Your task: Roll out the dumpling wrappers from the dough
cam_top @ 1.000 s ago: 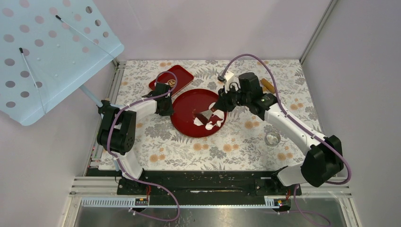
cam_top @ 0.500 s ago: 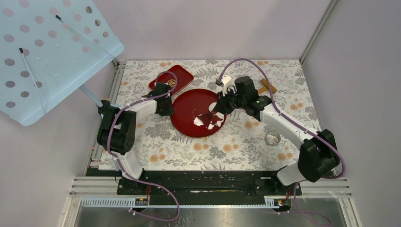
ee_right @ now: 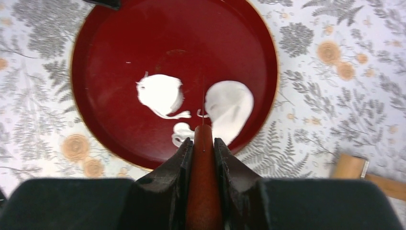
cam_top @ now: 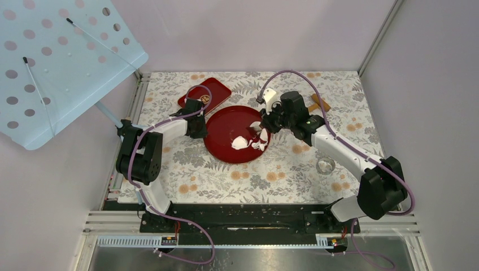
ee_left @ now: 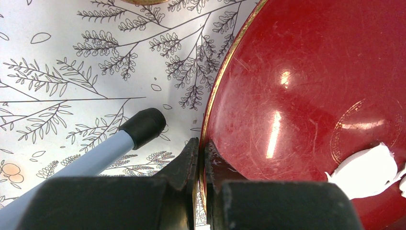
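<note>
A round red plate (cam_top: 226, 119) holds two larger blobs of soft white dough, (cam_top: 261, 135) and a small scrap. In the right wrist view they lie left (ee_right: 160, 93) and right (ee_right: 230, 108) of centre, with the scrap (ee_right: 183, 130) near the jaws. My right gripper (cam_top: 262, 124) (ee_right: 203, 140) is shut on the reddish-brown handle of a spatula above the plate's right side. My left gripper (cam_top: 199, 130) (ee_left: 201, 143) is shut on the plate's left rim (ee_left: 215, 96).
A red rectangular tray (cam_top: 204, 93) lies behind the plate. A wooden piece (cam_top: 319, 103) is at the back right and a small clear glass bowl at the right. A light blue stand leg with a black tip (ee_left: 143, 125) rests beside my left jaws.
My right gripper drew the spatula back right and down over the plate. The spatula's end is still over the plate, and the dough pieces have shifted. The left arm has not moved.
</note>
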Motion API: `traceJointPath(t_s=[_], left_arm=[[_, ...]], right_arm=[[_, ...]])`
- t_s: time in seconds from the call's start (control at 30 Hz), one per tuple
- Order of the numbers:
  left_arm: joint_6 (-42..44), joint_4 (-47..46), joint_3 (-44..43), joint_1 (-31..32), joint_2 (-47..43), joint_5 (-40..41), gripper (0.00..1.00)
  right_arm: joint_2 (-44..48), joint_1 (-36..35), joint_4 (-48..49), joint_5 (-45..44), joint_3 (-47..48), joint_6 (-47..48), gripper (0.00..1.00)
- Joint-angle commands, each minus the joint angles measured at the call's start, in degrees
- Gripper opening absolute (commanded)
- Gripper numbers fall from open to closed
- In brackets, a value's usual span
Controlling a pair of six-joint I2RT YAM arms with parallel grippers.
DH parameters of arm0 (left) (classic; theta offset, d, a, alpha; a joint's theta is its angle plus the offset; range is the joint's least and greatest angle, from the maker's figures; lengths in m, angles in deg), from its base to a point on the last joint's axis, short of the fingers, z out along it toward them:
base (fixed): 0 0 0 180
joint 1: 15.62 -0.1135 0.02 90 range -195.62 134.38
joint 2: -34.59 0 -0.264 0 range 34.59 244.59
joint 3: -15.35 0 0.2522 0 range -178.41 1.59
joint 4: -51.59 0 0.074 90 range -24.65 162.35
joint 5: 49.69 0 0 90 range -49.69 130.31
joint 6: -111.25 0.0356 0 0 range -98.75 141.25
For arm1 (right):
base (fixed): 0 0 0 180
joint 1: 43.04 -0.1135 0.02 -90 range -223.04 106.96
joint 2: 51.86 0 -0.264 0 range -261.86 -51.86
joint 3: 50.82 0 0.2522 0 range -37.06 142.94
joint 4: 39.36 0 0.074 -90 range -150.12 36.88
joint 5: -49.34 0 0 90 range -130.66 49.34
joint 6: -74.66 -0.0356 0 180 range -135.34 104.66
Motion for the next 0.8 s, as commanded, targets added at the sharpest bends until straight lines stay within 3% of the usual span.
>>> traceJointPath(t_s=[0.0,0.13,0.23,0.57,0.77], left_arm=[[1.5,-0.9,-0.3,-0.5,-0.2,3.4,0.0],[1.5,-0.9,-0.3,-0.6,-0.2,3.4,0.0],[1.5,-0.9,-0.3,-0.5,-0.2,3.4,0.0],[1.4,-0.9,-0.2,-0.5,-0.2,3.4,0.0],[1.5,-0.9,-0.3,-0.6,-0.2,3.4,0.0]], right_arm=[[1.6,0.1,0.9,-9.7,0.0,7.0,0.0],[1.0,0.2,1.5,-14.0,1.2,9.1,0.0],[2.4,0.3,0.6,-11.0,2.7,7.6,0.0],[2.9,0.2,-2.0,2.4,9.9,-10.0,0.0],[-2.0,0.4,-1.0,-1.2,10.9,-22.5,0.0]])
